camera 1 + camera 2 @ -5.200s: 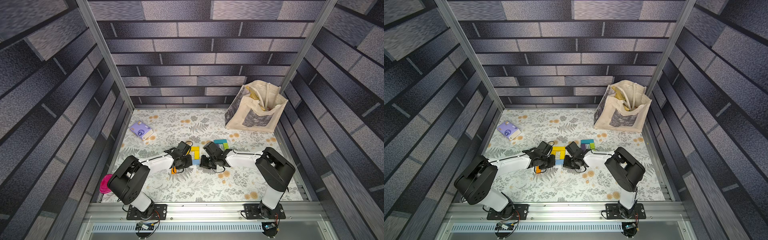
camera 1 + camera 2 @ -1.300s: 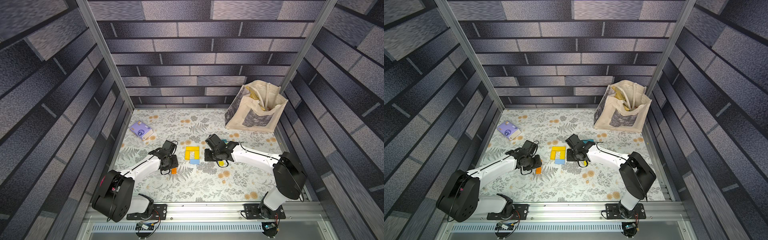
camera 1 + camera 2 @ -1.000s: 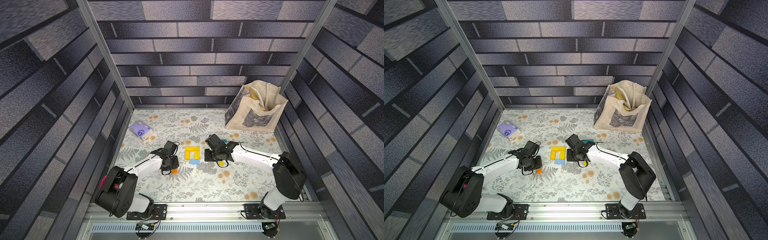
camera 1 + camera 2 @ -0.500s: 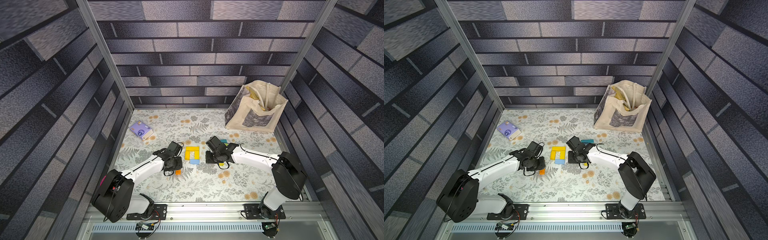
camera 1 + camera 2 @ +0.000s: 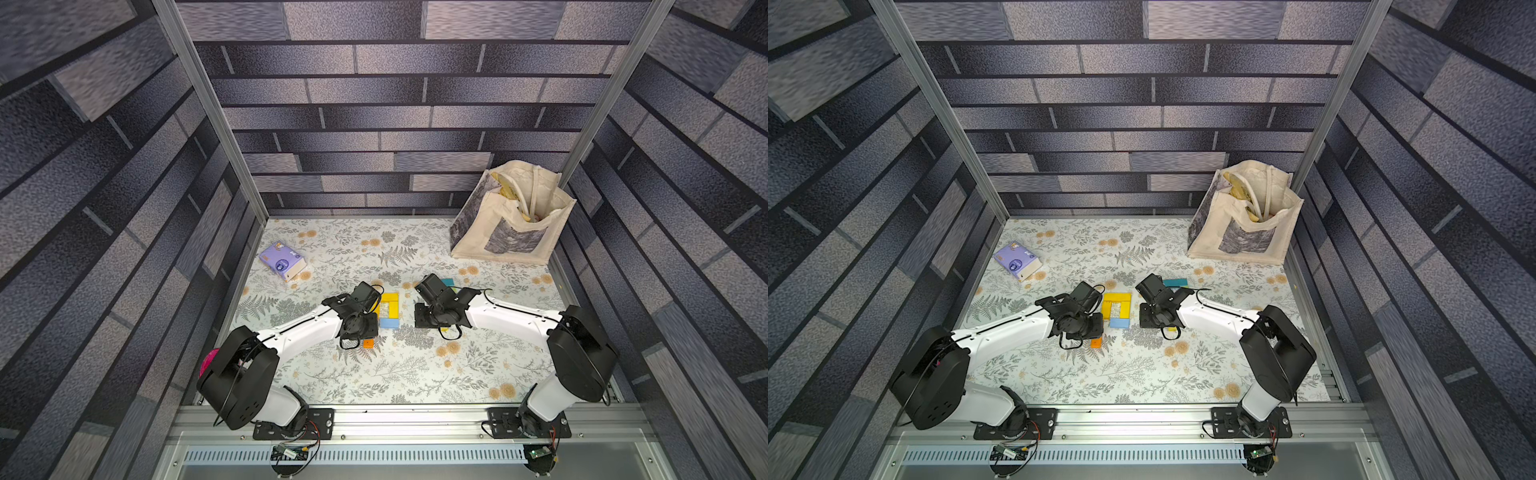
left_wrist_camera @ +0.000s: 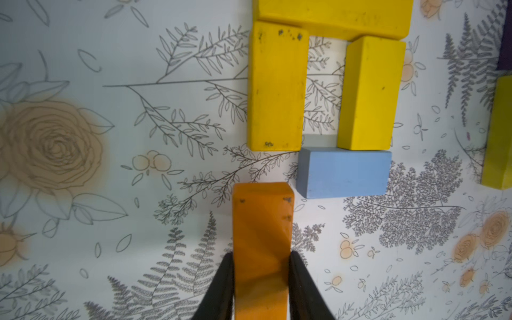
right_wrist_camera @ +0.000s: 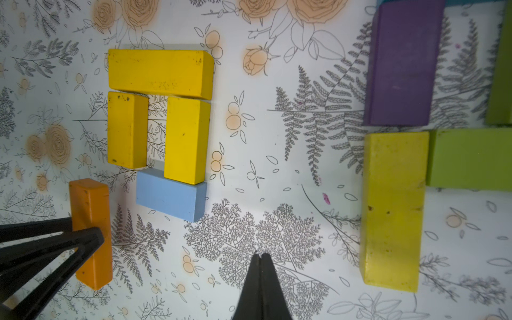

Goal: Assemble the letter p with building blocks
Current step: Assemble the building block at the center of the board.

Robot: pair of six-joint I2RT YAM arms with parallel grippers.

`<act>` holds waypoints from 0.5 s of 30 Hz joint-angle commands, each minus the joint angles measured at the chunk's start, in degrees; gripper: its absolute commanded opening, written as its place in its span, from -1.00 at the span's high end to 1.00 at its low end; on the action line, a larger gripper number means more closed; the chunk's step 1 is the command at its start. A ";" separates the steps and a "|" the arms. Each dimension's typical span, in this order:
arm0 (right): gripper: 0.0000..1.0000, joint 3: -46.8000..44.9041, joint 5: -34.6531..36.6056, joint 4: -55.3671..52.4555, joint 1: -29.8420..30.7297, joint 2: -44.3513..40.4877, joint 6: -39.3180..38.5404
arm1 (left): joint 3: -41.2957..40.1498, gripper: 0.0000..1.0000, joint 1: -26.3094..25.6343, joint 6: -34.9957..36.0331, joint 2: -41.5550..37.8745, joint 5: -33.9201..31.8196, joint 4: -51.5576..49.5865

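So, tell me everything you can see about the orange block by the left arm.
The orange block is a rectangular bar, seemingly painted wood with small dark chips near its corners. The left pincer clamps its long sides about the middle. One end points at a yellow block of the letter, gap between, beside a corner of the light blue block, not touching. Resting or lifted: unclear.

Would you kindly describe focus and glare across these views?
Both top views: glare whitens the floral table's near edge; left wrist view: the orange rectangular block blurs toward the left gripper holding it, the yellow rectangular blocks look crisp; right wrist view: the shut right gripper is a dark silhouette.
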 commanded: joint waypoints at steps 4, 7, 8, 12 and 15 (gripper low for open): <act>0.95 -0.54 0.82 -0.34 -0.42 -0.68 0.13 | 2.14 0.67 -0.86 -0.07 2.20 -2.26 -0.15; 0.95 -0.38 0.69 -0.34 -0.42 -0.34 0.17 | 2.39 0.67 -0.83 0.21 2.73 -2.20 0.00; 0.95 -0.39 0.73 -0.34 -0.47 -0.18 0.11 | 2.47 0.67 -0.87 0.31 2.91 -2.18 0.08; 0.95 -0.25 0.55 -0.17 -0.49 0.24 0.19 | 2.67 0.67 -0.83 0.49 3.78 -2.13 0.39; 0.94 -0.24 0.46 -0.25 -0.42 0.46 0.19 | 3.01 0.67 -0.82 0.65 4.43 -1.96 0.66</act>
